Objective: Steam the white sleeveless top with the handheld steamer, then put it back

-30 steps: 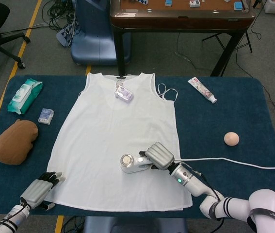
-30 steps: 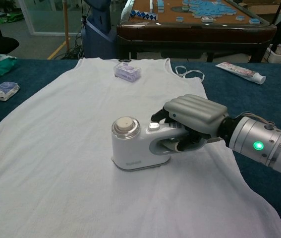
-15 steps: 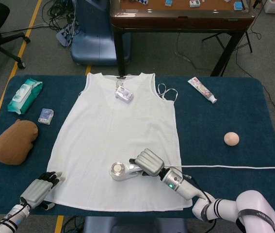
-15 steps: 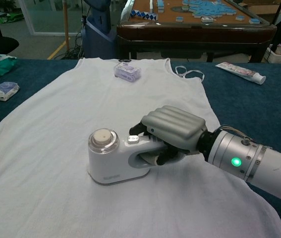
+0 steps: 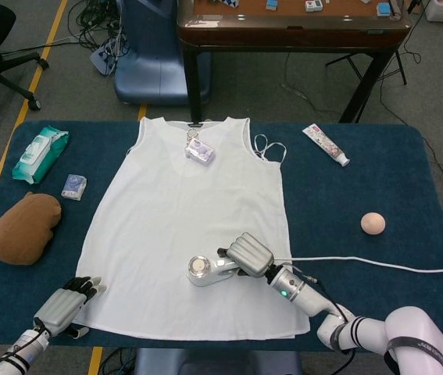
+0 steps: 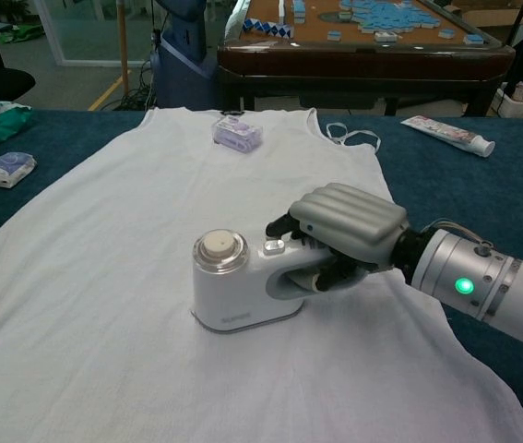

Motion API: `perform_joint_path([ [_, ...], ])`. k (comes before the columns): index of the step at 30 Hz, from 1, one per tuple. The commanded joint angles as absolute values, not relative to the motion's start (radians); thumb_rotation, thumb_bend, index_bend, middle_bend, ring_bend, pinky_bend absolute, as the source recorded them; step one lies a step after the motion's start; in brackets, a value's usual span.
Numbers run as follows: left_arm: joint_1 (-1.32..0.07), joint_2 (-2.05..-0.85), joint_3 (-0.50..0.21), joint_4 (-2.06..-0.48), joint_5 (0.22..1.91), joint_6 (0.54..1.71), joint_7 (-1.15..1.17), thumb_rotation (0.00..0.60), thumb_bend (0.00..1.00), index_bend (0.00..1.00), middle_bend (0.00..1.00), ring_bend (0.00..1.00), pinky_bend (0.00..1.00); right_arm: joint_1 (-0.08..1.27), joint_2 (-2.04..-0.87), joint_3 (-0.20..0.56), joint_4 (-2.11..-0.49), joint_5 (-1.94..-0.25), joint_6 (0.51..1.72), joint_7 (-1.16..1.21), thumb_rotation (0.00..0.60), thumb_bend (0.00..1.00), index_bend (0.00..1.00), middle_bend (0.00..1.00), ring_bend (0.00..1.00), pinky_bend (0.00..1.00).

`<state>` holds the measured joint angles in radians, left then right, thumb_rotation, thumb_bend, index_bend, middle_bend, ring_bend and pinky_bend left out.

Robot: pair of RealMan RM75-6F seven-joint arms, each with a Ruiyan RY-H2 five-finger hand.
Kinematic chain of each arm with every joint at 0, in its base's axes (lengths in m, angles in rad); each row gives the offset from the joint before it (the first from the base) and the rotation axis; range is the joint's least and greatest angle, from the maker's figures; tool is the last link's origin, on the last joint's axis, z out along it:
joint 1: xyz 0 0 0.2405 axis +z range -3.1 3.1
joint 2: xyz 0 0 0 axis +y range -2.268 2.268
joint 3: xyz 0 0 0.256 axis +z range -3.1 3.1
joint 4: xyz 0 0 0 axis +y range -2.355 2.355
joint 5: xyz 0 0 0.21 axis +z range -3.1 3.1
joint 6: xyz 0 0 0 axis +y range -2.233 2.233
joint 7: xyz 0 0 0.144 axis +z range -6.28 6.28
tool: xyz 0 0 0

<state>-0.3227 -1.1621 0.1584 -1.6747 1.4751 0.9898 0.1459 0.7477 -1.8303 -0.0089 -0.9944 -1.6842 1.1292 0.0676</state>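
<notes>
The white sleeveless top lies flat on the blue table, neck toward the far edge. My right hand grips the handle of the white handheld steamer, which sits flat on the lower middle of the top. Its white cord trails off to the right. My left hand rests at the top's near left hem corner, fingers stretched onto the cloth edge; nothing is visibly in it.
A small clear pouch lies on the neckline. Wipes pack, small packet and brown lump sit left. A tube and a beige ball sit right.
The steamer slid left and nearer along the top, then came back a little to the right and away. The left hand stayed put.
</notes>
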Motion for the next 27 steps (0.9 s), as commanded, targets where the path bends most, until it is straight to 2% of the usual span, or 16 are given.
perform_joint_path([
  [1, -0.322, -1.161, 0.159, -1.676, 1.474, 0.991, 0.148, 0.570, 0.17, 0.14, 0.06, 0.02, 0.03, 0.740, -1.817, -0.007, -0.981, -1.677, 1.137, 0.078, 0.600, 0.53, 0.71, 0.84, 0.83, 0.80],
  [8, -0.323, -1.162, 0.157, -1.676, 1.471, 0.992, 0.150, 0.571, 0.17, 0.14, 0.06, 0.02, 0.03, 0.740, -1.817, -0.012, -0.976, -1.684, 1.142, 0.090, 0.600, 0.53, 0.71, 0.84, 0.83, 0.80],
  [21, -0.323, -1.164, 0.160, -1.673, 1.476, 0.993, 0.147, 0.571, 0.17, 0.14, 0.06, 0.02, 0.03, 0.776, -1.897, -0.022, -0.992, -1.713, 1.113, 0.072, 0.600, 0.53, 0.71, 0.84, 0.83, 0.80],
  [27, -0.325, -1.166, 0.160, -1.670, 1.477, 0.992, 0.147, 0.571, 0.17, 0.14, 0.06, 0.02, 0.03, 0.771, -1.887, -0.016, -0.980, -1.704, 1.118, 0.070, 0.600, 0.53, 0.71, 0.84, 0.83, 0.80],
])
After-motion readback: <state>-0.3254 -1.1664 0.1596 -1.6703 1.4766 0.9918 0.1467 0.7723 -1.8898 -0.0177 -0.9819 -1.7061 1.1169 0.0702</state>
